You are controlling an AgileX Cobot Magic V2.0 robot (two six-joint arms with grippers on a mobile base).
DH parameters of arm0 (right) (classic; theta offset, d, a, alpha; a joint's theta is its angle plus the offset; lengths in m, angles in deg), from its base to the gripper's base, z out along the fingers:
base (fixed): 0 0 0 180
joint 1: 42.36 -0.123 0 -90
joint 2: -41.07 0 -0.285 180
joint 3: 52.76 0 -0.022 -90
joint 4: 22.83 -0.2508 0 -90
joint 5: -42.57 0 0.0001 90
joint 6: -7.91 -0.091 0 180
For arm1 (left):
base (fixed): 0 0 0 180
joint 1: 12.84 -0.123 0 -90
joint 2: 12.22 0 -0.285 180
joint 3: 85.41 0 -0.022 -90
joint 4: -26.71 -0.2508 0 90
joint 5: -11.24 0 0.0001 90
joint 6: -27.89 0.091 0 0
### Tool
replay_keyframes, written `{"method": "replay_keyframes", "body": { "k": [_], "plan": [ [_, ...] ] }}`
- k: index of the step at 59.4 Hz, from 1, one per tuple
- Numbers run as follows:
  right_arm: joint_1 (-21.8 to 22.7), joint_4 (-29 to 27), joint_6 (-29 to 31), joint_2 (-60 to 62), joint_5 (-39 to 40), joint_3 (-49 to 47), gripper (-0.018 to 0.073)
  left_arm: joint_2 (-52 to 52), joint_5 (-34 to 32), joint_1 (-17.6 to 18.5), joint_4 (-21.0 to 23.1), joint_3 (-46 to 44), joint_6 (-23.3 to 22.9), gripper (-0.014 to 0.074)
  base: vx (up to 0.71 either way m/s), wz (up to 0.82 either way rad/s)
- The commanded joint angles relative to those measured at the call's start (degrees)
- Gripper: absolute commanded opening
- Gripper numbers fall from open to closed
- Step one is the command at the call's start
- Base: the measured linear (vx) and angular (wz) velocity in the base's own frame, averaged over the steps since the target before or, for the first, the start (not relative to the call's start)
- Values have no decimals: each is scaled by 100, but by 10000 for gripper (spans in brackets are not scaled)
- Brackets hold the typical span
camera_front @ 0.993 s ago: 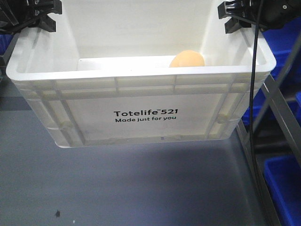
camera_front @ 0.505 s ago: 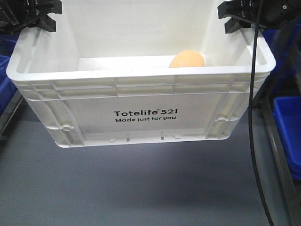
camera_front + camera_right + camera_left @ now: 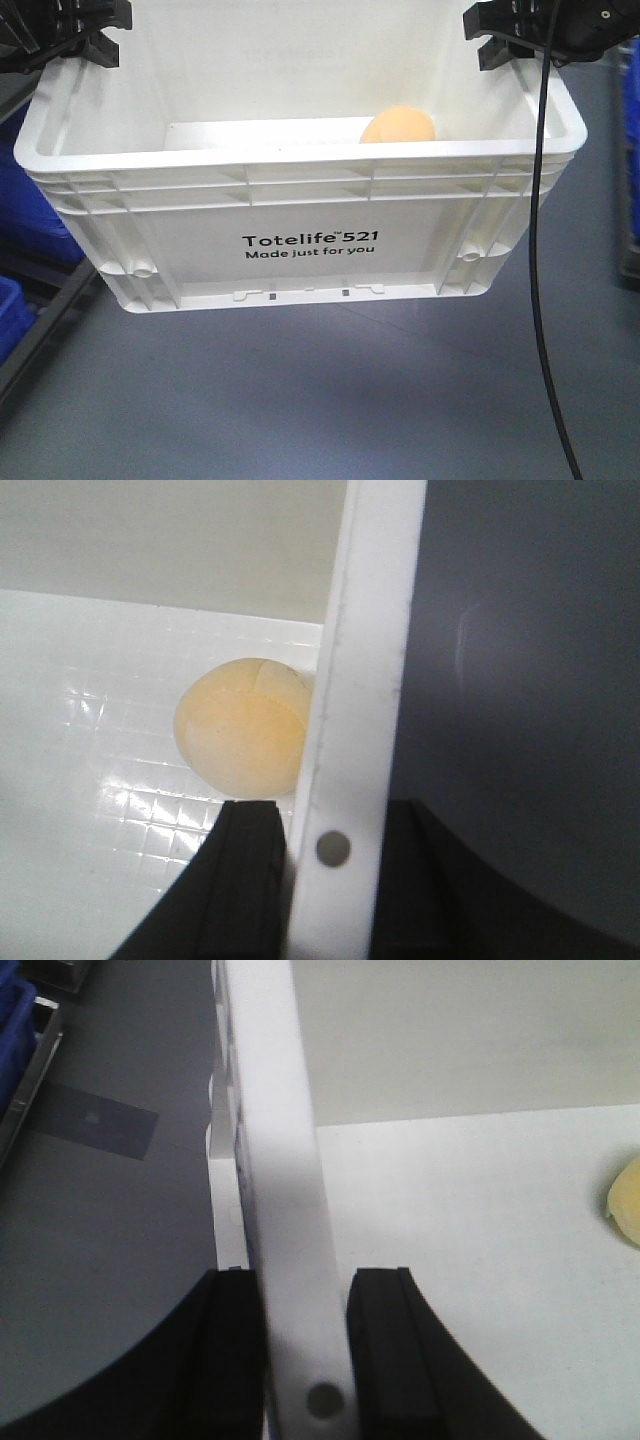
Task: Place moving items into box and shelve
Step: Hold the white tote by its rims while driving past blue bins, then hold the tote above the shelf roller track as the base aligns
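We risk the off-white ribbed plastic crate [image 3: 310,250] slipping if they desync: left claw [image 3: 300,1360] and right claw [image 3: 330,880] only pinch its thin walls.

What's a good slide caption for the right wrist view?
Right hand clamps the crate wall, yellow-orange ball resting just inside.

2 black grippers, 1 black cable.
The left gripper [image 3: 95,32] and right gripper [image 3: 495,35] are matte black, with angular, ribbed housings. In the wrist views each shows 2 broad, flat black fingers [image 3: 225,1360] with squared tips and outer edges that curve outward toward the base. A thin, glossy black cable [image 3: 541,250] hangs down from the right gripper's housing.
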Motion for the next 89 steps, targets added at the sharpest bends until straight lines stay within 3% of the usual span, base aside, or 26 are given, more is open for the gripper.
{"method": "replay_keyframes", "body": {
  "k": [1,41,89],
  "plan": [
    [-51,-371,216,314,646,-266,-13,318,-774,78,398,-288,40,-13,30,57],
    [-51,-371,216,314,646,-266,-13,318,-774,78,398,-288,40,-13,17,50],
    [-51,-378,216,314,646,-266,-13,318,-774,78,398,-288,40,-13,-5,39]
  ]
}}
